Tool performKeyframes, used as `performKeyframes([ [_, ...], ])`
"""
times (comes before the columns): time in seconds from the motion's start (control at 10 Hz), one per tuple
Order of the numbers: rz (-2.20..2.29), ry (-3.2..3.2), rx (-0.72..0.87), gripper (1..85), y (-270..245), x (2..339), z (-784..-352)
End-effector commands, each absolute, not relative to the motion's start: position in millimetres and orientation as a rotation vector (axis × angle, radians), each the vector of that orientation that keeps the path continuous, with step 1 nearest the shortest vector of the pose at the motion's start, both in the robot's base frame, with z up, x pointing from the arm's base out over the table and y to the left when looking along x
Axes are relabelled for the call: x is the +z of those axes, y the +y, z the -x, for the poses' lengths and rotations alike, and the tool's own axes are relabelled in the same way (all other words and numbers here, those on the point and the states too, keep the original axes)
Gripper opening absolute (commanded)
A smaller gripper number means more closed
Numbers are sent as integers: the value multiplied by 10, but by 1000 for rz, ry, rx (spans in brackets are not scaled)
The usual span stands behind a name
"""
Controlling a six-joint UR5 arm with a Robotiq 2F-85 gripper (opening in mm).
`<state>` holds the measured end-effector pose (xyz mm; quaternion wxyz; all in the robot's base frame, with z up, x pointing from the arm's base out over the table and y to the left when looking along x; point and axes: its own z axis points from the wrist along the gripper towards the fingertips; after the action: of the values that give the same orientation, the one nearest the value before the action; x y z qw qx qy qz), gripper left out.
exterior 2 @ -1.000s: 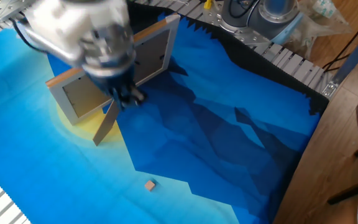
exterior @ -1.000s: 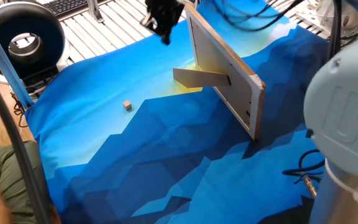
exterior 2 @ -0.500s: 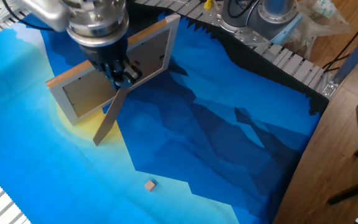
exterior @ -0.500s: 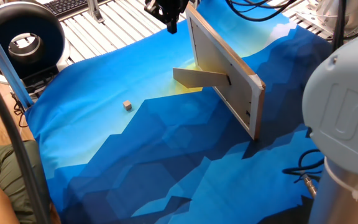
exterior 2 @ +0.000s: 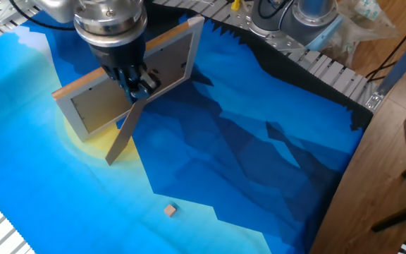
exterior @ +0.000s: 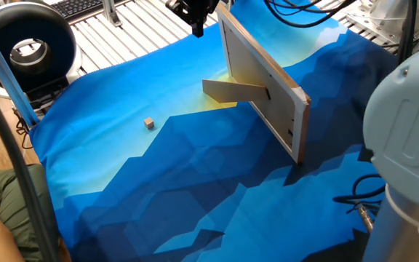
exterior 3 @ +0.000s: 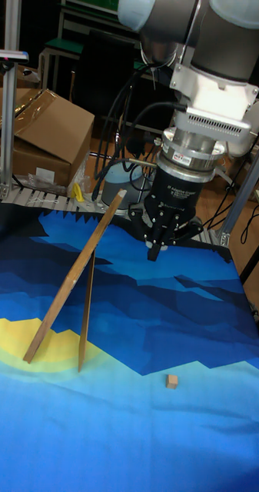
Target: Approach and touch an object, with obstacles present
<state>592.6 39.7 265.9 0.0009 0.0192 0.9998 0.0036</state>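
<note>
The object, a tiny light-brown cube (exterior: 148, 124) (exterior 2: 170, 210) (exterior 3: 171, 381), lies alone on the blue cloth. The obstacles are a tilted light-wood board (exterior: 264, 80) (exterior 2: 90, 109) (exterior 3: 75, 284) and its brown prop panel (exterior: 235, 91) (exterior 2: 122, 137) (exterior 3: 86, 307) behind it. My gripper (exterior: 198, 29) (exterior 2: 138, 88) (exterior 3: 154, 250) hangs in the air beside the board's upper edge, far from the cube. Its fingers are shut, pointing down, with nothing held.
A black round device (exterior: 24, 47) and a keyboard (exterior: 86, 6) sit beyond the cloth's far left edge. The robot base (exterior: 406, 145) fills the right side, with cables (exterior: 355, 200) beside it. A cardboard box (exterior 3: 37, 131) stands behind the table.
The gripper has risen and drawn back toward the board's top edge, then nearly stopped. Cube and board have not moved.
</note>
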Motion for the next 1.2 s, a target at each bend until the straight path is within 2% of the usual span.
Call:
performKeyframes([
  [0.0,-42,3144,108,10,552,2521,-6058],
  [0.1,-33,3138,146,10,618,2430,-6130],
  [0.3,-16,3059,230,10,869,2016,-6477],
  [0.6,50,2947,194,10,829,2048,-6761],
  [0.8,73,3062,55,10,580,1990,-6484],
  [1.1,53,3056,133,10,711,1998,-6492],
])
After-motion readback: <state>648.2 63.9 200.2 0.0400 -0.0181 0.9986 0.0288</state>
